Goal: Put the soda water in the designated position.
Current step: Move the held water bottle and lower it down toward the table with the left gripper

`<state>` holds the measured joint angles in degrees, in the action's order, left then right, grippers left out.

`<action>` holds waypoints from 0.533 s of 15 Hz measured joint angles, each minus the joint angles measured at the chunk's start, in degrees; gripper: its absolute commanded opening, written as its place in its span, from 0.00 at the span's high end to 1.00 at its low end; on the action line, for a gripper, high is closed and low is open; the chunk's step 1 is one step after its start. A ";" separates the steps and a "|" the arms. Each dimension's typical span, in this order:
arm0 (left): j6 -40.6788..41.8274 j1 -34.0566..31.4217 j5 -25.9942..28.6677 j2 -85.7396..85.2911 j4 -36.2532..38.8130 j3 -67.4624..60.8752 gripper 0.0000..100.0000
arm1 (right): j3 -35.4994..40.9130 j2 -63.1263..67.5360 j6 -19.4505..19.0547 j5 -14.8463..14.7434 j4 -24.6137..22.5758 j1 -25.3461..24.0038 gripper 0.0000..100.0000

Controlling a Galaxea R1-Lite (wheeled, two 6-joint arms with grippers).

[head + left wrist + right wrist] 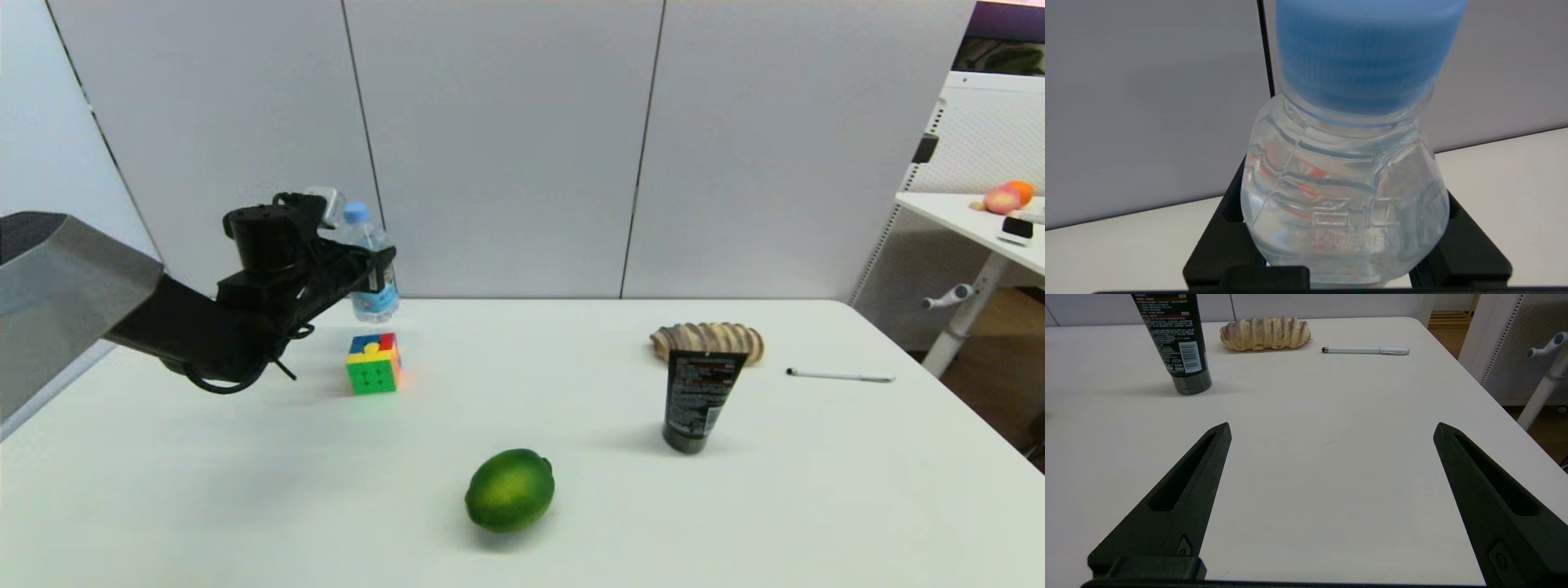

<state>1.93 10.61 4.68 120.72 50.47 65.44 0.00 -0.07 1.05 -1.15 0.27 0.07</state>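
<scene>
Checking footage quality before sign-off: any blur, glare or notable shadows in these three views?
Left wrist view: the soda water fills the frame, its blue cap soft and out of focus. Head view: soft shadows under the lime and black tube; no glare. Right wrist view: sharp, with the tube's shadow falling sideways on the table.

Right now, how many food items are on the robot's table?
2: a lime near the front middle, and a bread loaf at the back right, just behind the black tube. Nothing seems hidden.
</scene>
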 measured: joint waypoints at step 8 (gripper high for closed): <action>-1.71 1.16 -0.05 4.52 0.46 2.47 1.00 | 0.00 0.00 0.00 0.02 0.00 0.00 0.00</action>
<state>0.22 11.76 4.63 125.25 50.93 67.91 0.00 -0.07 1.05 -1.12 0.27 0.07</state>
